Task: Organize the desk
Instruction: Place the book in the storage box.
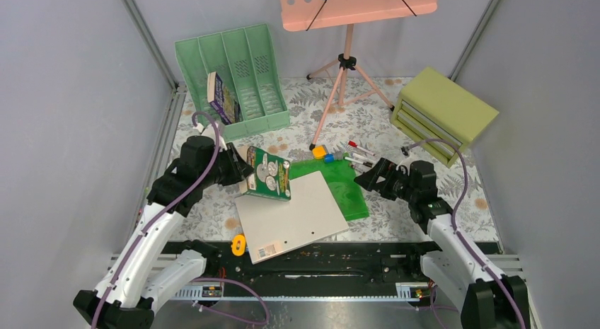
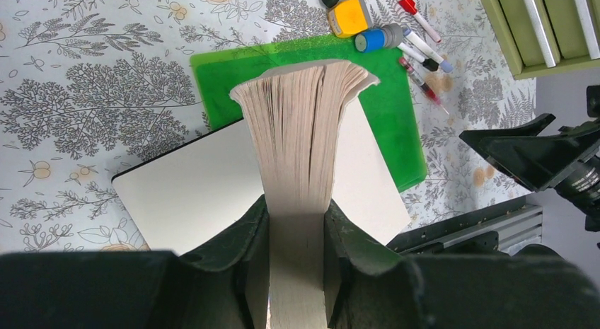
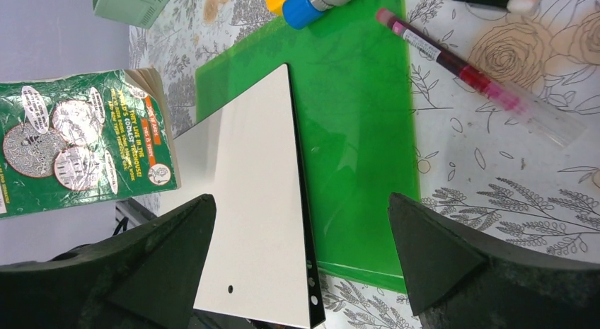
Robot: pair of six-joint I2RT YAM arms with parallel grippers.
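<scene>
The desk (image 1: 368,117) is a cloth-covered top printed with grey ferns and orange flowers. My left gripper (image 1: 244,168) is shut on a green paperback book (image 1: 267,174) and holds it above the desk; the wrist view shows its page edges (image 2: 301,152) clamped between the fingers. The book also shows in the right wrist view (image 3: 81,141). Below it lie a white binder (image 1: 293,214) and a green folder (image 1: 339,184). My right gripper (image 1: 368,175) is open and empty, hovering over the folder's right side (image 3: 354,131).
A green file rack (image 1: 233,78) holding one book (image 1: 223,97) stands back left. An olive drawer box (image 1: 442,113) stands back right. Markers (image 1: 359,156), an orange cube (image 1: 319,152) and a red pen (image 3: 467,74) lie behind the folder. A pink music stand (image 1: 347,60) stands at the back. A yellow object (image 1: 238,245) lies at the near rail.
</scene>
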